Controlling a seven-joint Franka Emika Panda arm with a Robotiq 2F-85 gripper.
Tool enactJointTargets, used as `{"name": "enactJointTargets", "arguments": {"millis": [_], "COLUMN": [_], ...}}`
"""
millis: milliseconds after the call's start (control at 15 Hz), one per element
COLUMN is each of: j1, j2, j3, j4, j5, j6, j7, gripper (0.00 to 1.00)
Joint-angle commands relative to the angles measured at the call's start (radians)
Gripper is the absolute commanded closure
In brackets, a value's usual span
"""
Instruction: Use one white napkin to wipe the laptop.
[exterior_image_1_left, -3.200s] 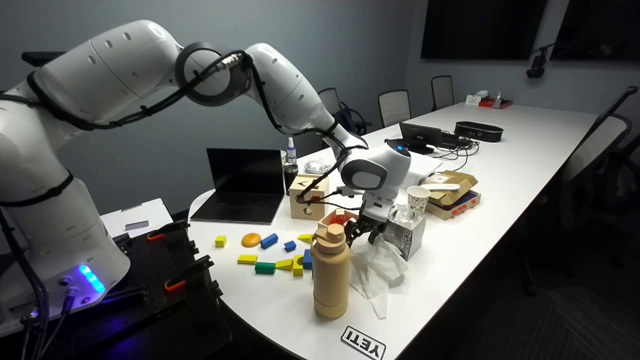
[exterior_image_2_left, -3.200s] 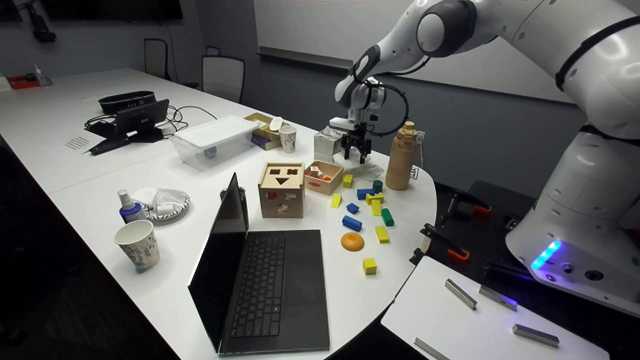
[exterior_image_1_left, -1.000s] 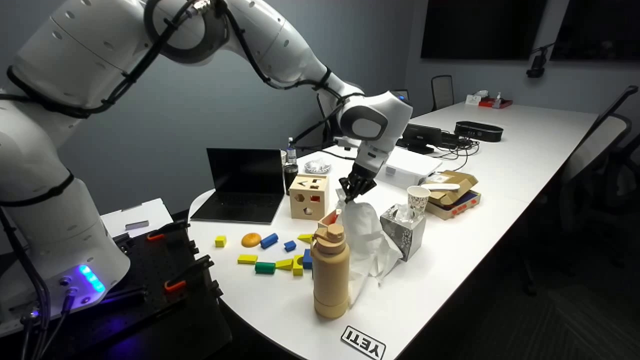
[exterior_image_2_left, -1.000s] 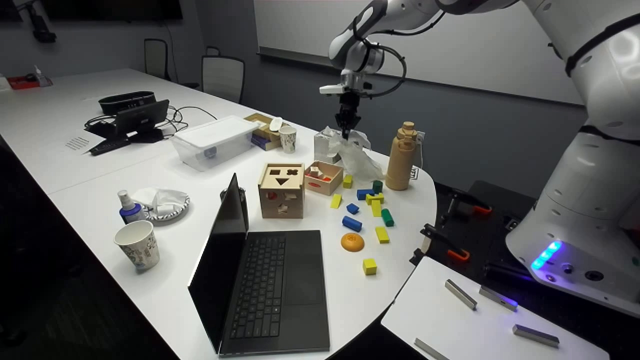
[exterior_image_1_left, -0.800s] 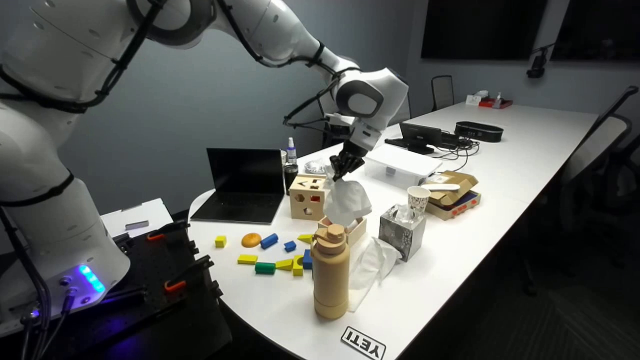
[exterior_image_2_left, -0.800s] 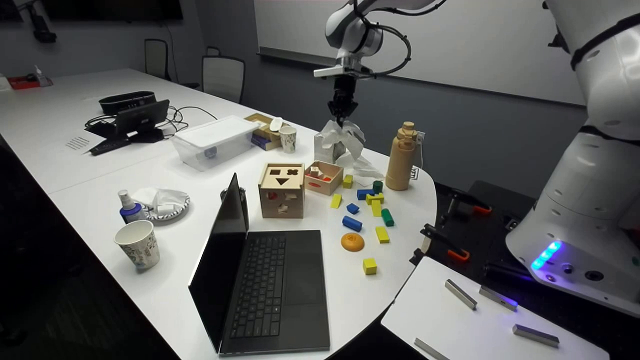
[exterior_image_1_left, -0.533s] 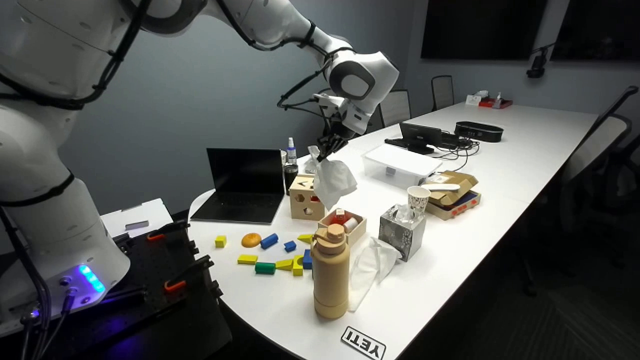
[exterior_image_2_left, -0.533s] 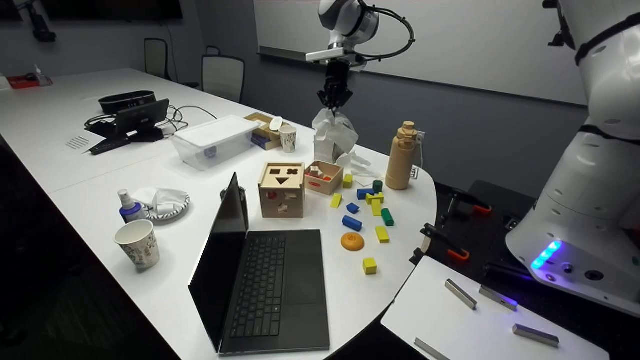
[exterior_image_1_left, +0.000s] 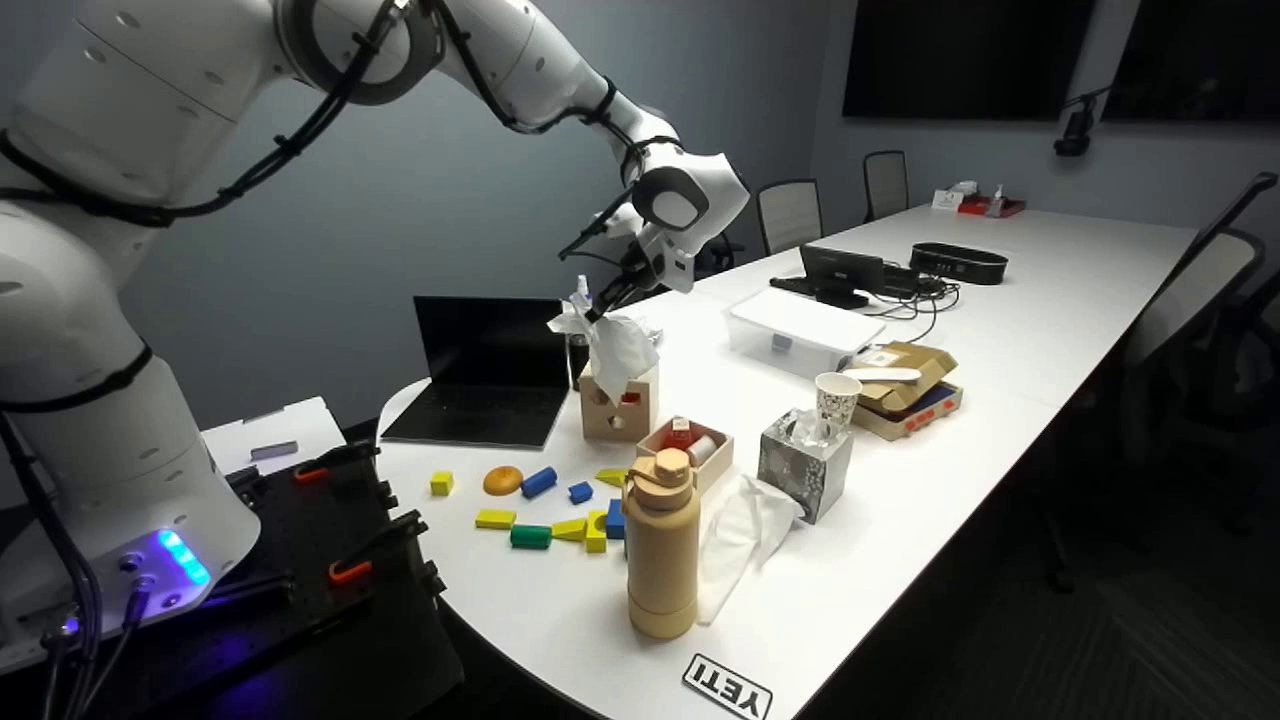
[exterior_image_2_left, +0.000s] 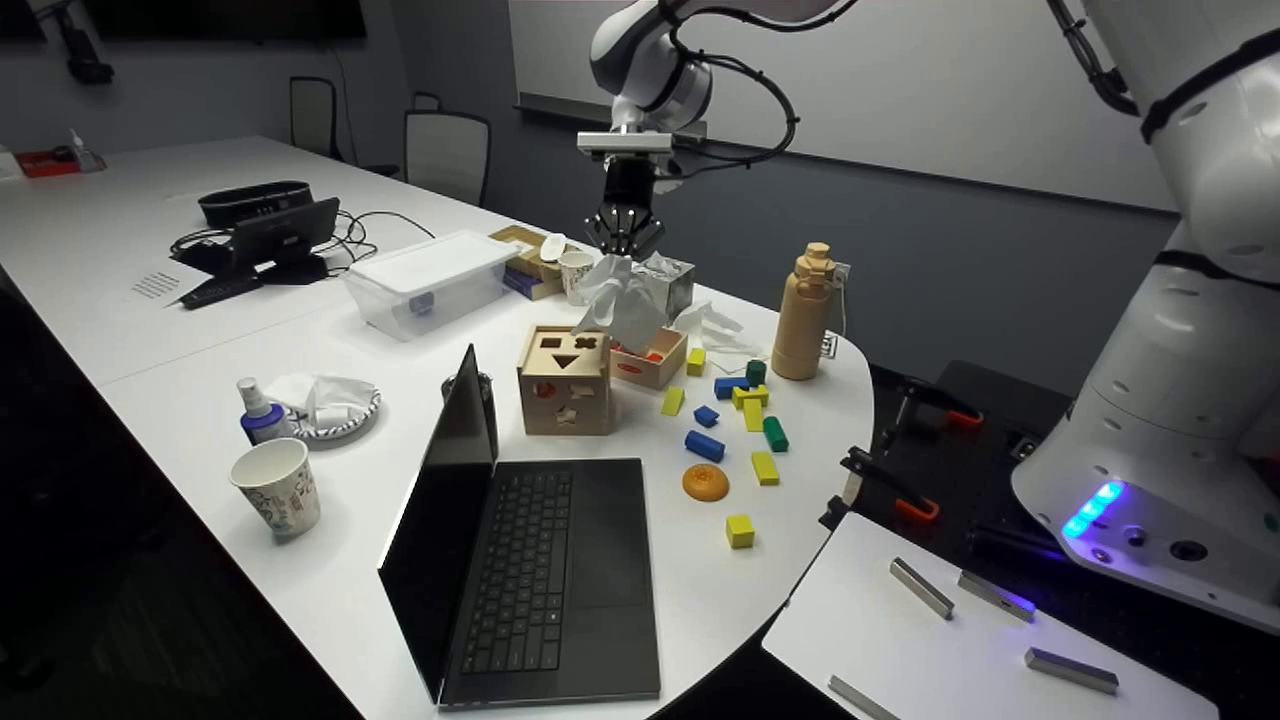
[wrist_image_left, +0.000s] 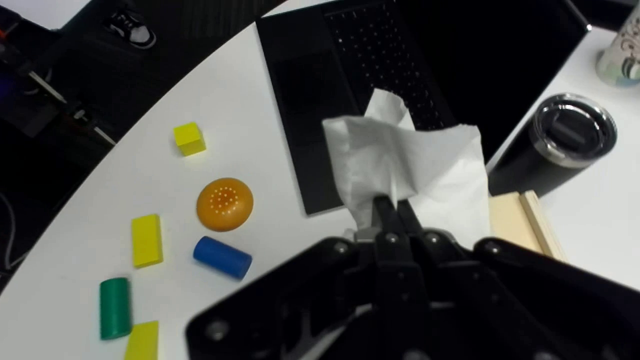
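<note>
A crumpled white napkin (wrist_image_left: 445, 170) hangs from my gripper (wrist_image_left: 394, 204), whose fingers are pinched together on it. In both exterior views this napkin (exterior_image_1_left: 622, 350) is in the air, close to the wooden cube. The gripper (exterior_image_2_left: 622, 250) points downward there, above the table. The black laptop (exterior_image_2_left: 560, 560) stands open, with its screen raised and its keyboard deck bare. In the wrist view the laptop (wrist_image_left: 310, 90) lies beyond the napkin, which covers part of the deck from this angle. Another white napkin (exterior_image_1_left: 740, 530) lies spread on the table beside the tissue box.
The wooden cube (exterior_image_2_left: 565, 395) stands beside the laptop, with a black tumbler (wrist_image_left: 565, 130) behind the screen. Several coloured blocks (exterior_image_2_left: 705, 447) lie in front. A tan bottle (exterior_image_1_left: 662, 540), a tissue box (exterior_image_1_left: 805, 465) and an open wooden box (exterior_image_1_left: 712, 468) stand farther along.
My gripper has shut on the napkin, lifted it off the table near the tissue box and carried it across towards the wooden cube and laptop. Lately it has come down somewhat.
</note>
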Motion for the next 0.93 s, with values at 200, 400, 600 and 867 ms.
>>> {"name": "enactJointTargets", "arguments": {"millis": [200, 400, 600, 867], "j1": [0.011, 0.030, 0.028, 0.028], "j2": [0.069, 0.091, 0.091, 0.091], "j3": [0.012, -0.013, -0.013, -0.013], "j4": [-0.015, 0.006, 0.007, 0.007], "j5": [0.149, 0.146, 0.148, 0.148], "j6": [-0.003, -0.013, -0.013, -0.013], "j7": [-0.272, -0.261, -0.263, -0.263], "gripper": [1.00, 0.99, 0.99, 1.00]}}
